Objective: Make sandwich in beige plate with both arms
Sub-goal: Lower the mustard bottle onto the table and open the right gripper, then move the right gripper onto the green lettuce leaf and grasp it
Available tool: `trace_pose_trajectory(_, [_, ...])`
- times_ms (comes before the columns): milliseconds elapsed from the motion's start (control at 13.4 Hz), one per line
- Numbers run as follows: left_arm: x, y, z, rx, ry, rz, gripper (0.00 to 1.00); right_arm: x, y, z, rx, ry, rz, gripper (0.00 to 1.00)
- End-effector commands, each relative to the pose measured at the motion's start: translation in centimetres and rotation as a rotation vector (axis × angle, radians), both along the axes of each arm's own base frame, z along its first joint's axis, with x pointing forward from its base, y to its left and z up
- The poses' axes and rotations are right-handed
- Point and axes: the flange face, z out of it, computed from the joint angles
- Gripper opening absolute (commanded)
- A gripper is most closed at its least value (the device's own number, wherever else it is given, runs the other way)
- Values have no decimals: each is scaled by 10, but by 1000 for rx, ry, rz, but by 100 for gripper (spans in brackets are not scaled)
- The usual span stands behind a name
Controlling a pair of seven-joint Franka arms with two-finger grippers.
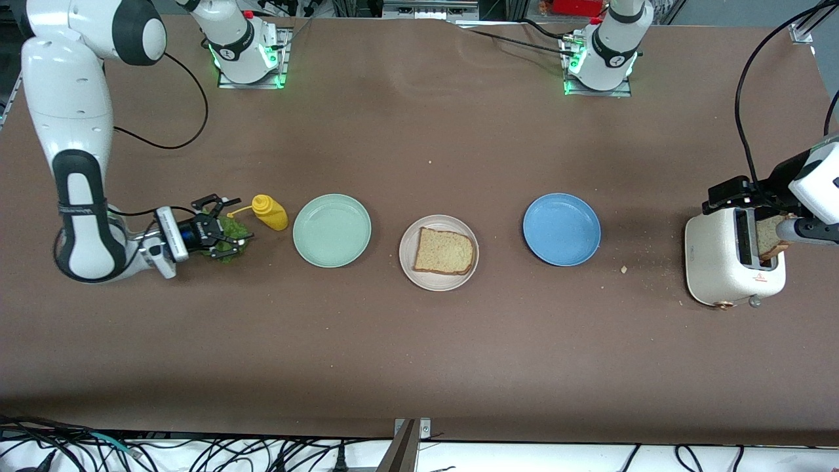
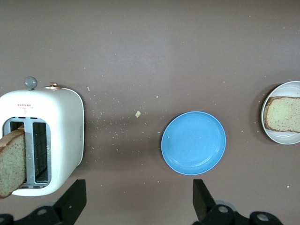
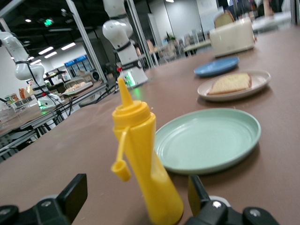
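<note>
**Lettuce and second slice not yet secured**

Plate [image 1: 408, 265] holds one bread slice [image 1: 444, 251]. Right gripper [image 1: 219, 237], jaws spread, lies low at the lettuce [image 1: 231, 236] beside the mustard bottle [image 1: 270, 212]; closing could knock the bottle. Left gripper [image 2: 136, 199], open and empty, hovers over the toaster [image 1: 721, 262]; the toaster slice [image 1: 768, 237] leans, so a grasp may slip.

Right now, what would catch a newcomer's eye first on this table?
Three plates in a row: mint-green plate, beige plate holding one bread slice, and blue plate. At the right arm's end, the open right gripper sits at the lettuce beside a yellow mustard bottle. The left gripper hangs open over the white toaster.
</note>
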Motion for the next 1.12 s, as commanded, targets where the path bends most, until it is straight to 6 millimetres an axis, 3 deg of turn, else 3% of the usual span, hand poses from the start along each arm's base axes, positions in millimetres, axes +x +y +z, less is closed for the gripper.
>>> trace_pose_trajectory(0, [-3, -2, 3, 42, 3, -24, 100, 6, -20, 38, -153, 78, -18, 96])
trace_pose_trajectory(299, [-3, -2, 3, 42, 4, -22, 100, 23, -39, 88, -524, 158, -90, 96])
trace_pose_trajectory(672, [-3, -2, 3, 42, 4, -22, 100, 37, -31, 122, -926, 236, -191, 96])
trace_pose_trajectory(821, [-3, -2, 3, 42, 3, -22, 100, 43, -17, 128, -1040, 218, -225, 95])
trace_pose_trajectory(896, [-2, -2, 2, 43, 1, -22, 100, 44, -15, 124, -1098, 217, -243, 95])
trace_pose_trajectory(1045, [-1, 0, 0, 55, 2, -23, 100, 47, 9, 116, -1187, 142, -264, 95])
